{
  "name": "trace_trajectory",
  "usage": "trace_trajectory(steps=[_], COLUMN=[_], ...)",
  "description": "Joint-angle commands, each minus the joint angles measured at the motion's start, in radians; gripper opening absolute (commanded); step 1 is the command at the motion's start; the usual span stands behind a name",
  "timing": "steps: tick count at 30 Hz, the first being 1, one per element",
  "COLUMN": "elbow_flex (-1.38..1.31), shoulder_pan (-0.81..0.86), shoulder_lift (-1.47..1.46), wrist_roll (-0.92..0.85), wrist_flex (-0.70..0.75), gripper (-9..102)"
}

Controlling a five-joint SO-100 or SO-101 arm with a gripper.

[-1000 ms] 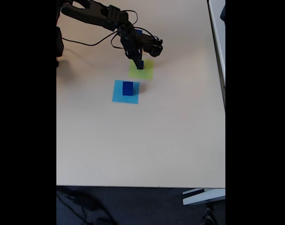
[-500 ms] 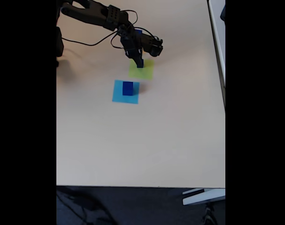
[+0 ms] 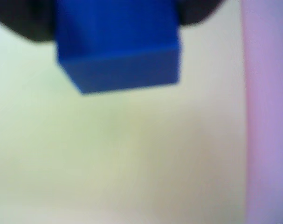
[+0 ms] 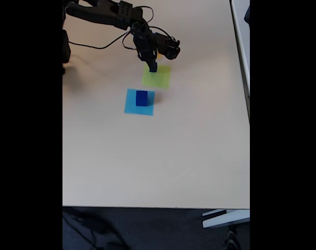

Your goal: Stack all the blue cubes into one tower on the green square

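Observation:
In the wrist view a blue cube (image 3: pixel 118 46) sits at the top edge between two dark jaws, over the green square (image 3: pixel 108 154). In the fixed view my gripper (image 4: pixel 152 66) is shut on this small blue cube (image 4: pixel 153 67) and holds it above the back edge of the green square (image 4: pixel 158 78). No cube rests on the green paper. A larger blue cube (image 4: pixel 141 98) stands on a light-blue paper square (image 4: pixel 131 107), just in front and to the left of the green one.
The black arm (image 4: pixel 113 14) and its cables (image 4: pixel 103 48) reach in from the top left of the fixed view. The beige table (image 4: pixel 158 156) stretches wide toward the front edge. A white table edge (image 4: pixel 240 31) runs along the right.
The gripper has moved up and toward the back of the green square, now holding the small blue cube. The cube on the light-blue square has not moved.

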Motion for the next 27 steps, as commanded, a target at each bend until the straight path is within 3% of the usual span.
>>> trace_trajectory(steps=[1, 10, 27], elbow_flex=[-0.061, -0.23, -0.272], shoulder_pan=[0.006, 0.089, 0.189], shoulder_lift=[0.117, 0.156, 0.115], wrist_roll=[-0.026, -0.169, -0.25], wrist_flex=[0.029, 0.204, 0.244], gripper=[0, 0, 0])
